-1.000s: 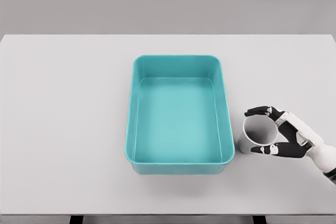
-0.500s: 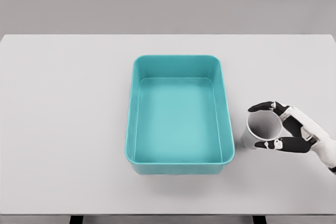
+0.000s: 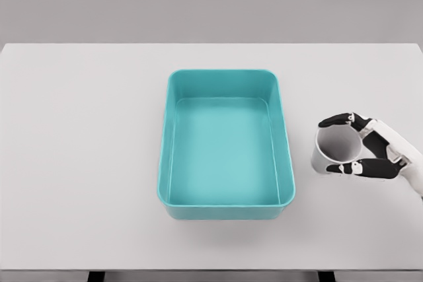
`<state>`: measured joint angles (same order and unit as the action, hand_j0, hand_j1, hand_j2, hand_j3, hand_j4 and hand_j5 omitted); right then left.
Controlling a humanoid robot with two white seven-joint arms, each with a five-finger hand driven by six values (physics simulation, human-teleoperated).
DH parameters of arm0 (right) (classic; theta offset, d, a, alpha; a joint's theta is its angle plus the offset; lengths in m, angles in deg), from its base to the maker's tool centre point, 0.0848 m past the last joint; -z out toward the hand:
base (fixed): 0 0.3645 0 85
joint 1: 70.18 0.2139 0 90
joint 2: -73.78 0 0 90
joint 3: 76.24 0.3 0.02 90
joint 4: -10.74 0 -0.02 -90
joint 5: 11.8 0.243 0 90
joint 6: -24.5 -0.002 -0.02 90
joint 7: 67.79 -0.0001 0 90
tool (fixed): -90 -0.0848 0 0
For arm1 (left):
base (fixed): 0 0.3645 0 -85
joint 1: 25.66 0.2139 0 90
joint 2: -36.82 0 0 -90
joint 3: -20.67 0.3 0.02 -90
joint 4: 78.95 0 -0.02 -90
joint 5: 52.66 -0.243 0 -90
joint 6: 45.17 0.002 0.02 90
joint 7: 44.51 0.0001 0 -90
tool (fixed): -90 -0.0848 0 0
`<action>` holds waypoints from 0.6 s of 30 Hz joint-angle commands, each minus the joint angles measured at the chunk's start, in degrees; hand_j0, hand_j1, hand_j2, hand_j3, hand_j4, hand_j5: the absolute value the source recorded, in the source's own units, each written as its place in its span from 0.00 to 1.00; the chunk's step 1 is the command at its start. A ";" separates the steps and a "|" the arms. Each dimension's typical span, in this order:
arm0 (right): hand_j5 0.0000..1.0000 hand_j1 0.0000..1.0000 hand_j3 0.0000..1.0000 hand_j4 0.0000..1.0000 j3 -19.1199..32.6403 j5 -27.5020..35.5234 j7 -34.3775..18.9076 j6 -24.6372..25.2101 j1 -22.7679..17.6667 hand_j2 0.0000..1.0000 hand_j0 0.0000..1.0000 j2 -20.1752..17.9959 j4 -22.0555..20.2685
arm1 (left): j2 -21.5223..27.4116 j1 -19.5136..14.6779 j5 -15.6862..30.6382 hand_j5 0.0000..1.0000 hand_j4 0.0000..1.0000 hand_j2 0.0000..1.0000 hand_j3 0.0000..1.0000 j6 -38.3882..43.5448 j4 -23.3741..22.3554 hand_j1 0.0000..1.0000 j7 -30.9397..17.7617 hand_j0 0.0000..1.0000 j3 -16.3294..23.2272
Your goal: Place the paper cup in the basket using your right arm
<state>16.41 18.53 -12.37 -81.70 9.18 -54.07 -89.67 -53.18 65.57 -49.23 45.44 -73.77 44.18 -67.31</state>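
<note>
White table is filling most of the view, with a gray wall behind it. A teal basket is sitting in the middle. Just to its right, the right hand is wrapping its fingers around the paper cup, which is tilting with its open mouth facing the camera.

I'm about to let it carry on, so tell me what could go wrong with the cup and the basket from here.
1. The right hand holds the paper cup with its fingers and thumb around the sides, so it could slip or crush.
2. The cup sits beside the teal basket, outside its right wall; a low sideways move could knock that wall and shove the basket across the table.
</note>
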 commanded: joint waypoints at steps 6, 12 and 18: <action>0.69 0.69 0.69 0.69 -0.01 0.44 -0.05 2.93 3.34 0.69 0.69 -0.04 -0.04 | 0.00 0.00 0.00 1.00 1.00 1.00 1.00 0.00 0.00 1.00 -0.01 1.00 0.00; 0.69 0.69 0.69 0.69 -0.01 0.44 -0.05 4.86 6.33 0.69 0.69 -0.04 0.05 | 0.00 0.00 0.00 1.00 1.00 1.00 1.00 0.00 0.00 1.00 -0.01 1.00 0.00; 0.69 0.69 0.69 0.69 -0.71 0.44 -0.05 7.24 10.20 0.69 0.69 0.75 0.05 | 0.00 0.00 0.00 1.00 1.00 1.00 1.00 0.00 0.00 1.00 -0.01 1.00 0.00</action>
<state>15.93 18.63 -12.42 -75.11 19.91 -53.47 -89.60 -53.18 65.57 -49.23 45.44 -73.77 44.18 -67.31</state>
